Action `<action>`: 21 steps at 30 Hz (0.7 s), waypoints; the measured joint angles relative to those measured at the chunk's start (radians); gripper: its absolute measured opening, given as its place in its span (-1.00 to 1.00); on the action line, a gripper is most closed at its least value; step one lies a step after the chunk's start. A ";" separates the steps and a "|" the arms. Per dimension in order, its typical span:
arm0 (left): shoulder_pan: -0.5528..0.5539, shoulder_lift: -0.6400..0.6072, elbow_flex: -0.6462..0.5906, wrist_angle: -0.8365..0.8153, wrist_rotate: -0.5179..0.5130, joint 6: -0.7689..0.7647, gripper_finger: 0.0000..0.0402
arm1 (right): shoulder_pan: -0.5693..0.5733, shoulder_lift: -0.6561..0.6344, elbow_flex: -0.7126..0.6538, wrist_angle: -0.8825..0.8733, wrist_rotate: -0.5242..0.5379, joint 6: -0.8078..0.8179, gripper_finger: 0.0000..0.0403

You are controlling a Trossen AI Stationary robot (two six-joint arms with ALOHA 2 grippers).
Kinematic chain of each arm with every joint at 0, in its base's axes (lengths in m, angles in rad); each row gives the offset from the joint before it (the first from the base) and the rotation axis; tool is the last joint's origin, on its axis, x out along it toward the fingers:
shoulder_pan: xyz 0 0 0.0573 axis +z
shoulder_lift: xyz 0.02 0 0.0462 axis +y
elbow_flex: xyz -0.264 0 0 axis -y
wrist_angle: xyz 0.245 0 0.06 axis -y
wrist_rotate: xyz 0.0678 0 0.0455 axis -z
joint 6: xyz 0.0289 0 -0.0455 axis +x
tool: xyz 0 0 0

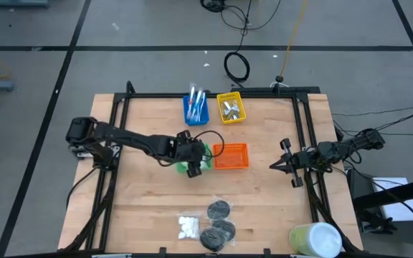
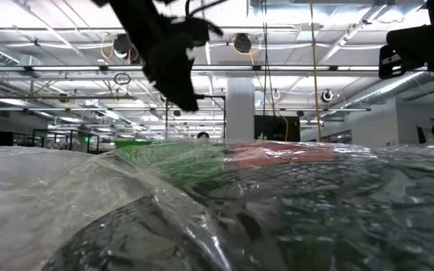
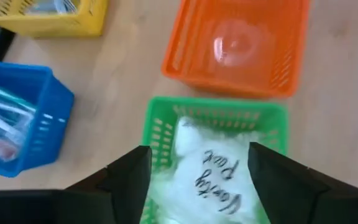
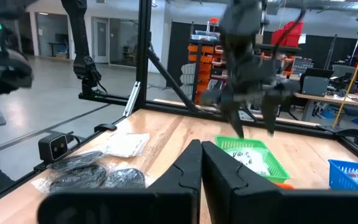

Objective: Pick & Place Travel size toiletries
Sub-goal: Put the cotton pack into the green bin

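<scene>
My left gripper (image 1: pixel 192 166) hangs open over the green bin (image 3: pixel 216 106) at the table's middle. A white puffy packet with handwriting (image 3: pixel 216 168) lies in that bin. In the left wrist view the two fingers stand on either side of the packet. The right wrist view shows this gripper (image 4: pixel 253 127) above the bin (image 4: pixel 272 162), clear of the packet (image 4: pixel 247 155). My right gripper (image 1: pixel 274 166) waits shut and empty at the table's right side. A packet of white pads (image 1: pixel 187 227) and black discs in clear bags (image 1: pixel 217 222) lie near the front edge.
An orange bin (image 3: pixel 229 78) stands right of the green one. A blue bin (image 1: pixel 186 107) with toothbrush-like sticks and a yellow bin (image 1: pixel 223 118) with silvery tubes stand at the far side. A large pale green-white cylinder (image 1: pixel 314 240) stands at the front right corner.
</scene>
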 joint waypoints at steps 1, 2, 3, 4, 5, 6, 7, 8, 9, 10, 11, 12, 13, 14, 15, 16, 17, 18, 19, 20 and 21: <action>-0.007 -0.010 0.023 -0.029 0.006 -0.021 0.33 | 0.000 0.000 0.000 0.000 0.000 0.000 -1.00; -0.016 -0.022 0.043 -0.063 0.018 -0.041 0.35 | 0.000 0.000 0.000 0.001 0.000 0.000 -1.00; -0.027 -0.030 0.060 -0.098 0.045 -0.060 0.37 | 0.000 0.000 0.000 0.001 0.000 0.000 -1.00; -0.042 -0.039 0.073 -0.121 0.082 -0.076 0.38 | 0.000 0.000 0.000 0.000 0.000 0.000 -1.00; -0.060 -0.050 0.079 -0.132 0.130 -0.092 0.39 | 0.000 0.000 0.000 0.001 0.000 0.000 -1.00; -0.079 -0.055 0.080 -0.135 0.181 -0.105 0.39 | 0.000 0.000 0.000 0.001 0.000 0.000 -1.00; -0.102 -0.057 0.080 -0.136 0.232 -0.114 0.39 | 0.000 0.000 0.000 0.001 0.000 0.000 -1.00; -0.129 -0.056 0.080 -0.135 0.273 -0.119 0.39 | 0.000 0.000 0.000 0.000 0.000 0.000 -1.00; -0.157 -0.054 0.080 -0.136 0.302 -0.122 0.38 | 0.000 0.000 0.000 0.000 0.000 0.000 -1.00; -0.189 -0.050 0.077 -0.134 0.317 -0.121 0.37 | 0.000 0.000 0.000 0.002 0.000 0.000 -1.00; -0.219 -0.041 0.073 -0.127 0.318 -0.122 0.35 | 0.000 0.000 0.000 0.002 0.000 0.000 -1.00; -0.247 -0.033 0.071 -0.119 0.312 -0.122 0.34 | 0.000 0.000 0.000 0.000 0.000 0.000 -1.00; -0.279 -0.022 0.065 -0.114 0.301 -0.125 0.33 | 0.000 0.000 0.000 0.001 0.000 0.000 -1.00; -0.305 -0.010 0.060 -0.117 0.289 -0.132 0.31 | 0.000 0.000 0.000 0.002 0.000 0.000 -1.00; -0.328 0.003 0.056 -0.118 0.279 -0.144 0.29 | 0.000 0.000 0.000 0.001 0.000 0.000 -1.00; -0.351 0.017 0.054 -0.113 0.270 -0.162 0.28 | 0.000 0.001 0.000 -0.001 0.000 0.000 -1.00; -0.372 0.030 0.053 -0.100 0.260 -0.182 0.26 | 0.000 0.001 0.000 0.001 0.000 0.000 -1.00; -0.389 0.043 0.052 -0.086 0.255 -0.205 0.25 | 0.000 0.001 0.000 0.002 0.000 0.000 -1.00; -0.405 0.056 0.052 -0.071 0.253 -0.227 0.24 | 0.000 0.001 0.000 0.001 0.000 0.000 -1.00; -0.419 0.070 0.052 -0.050 0.253 -0.248 0.23 | 0.000 0.001 0.000 0.000 0.000 0.000 -1.00; -0.432 0.084 0.052 -0.028 0.253 -0.266 0.22 | 0.000 0.001 0.000 0.001 0.000 0.000 -1.00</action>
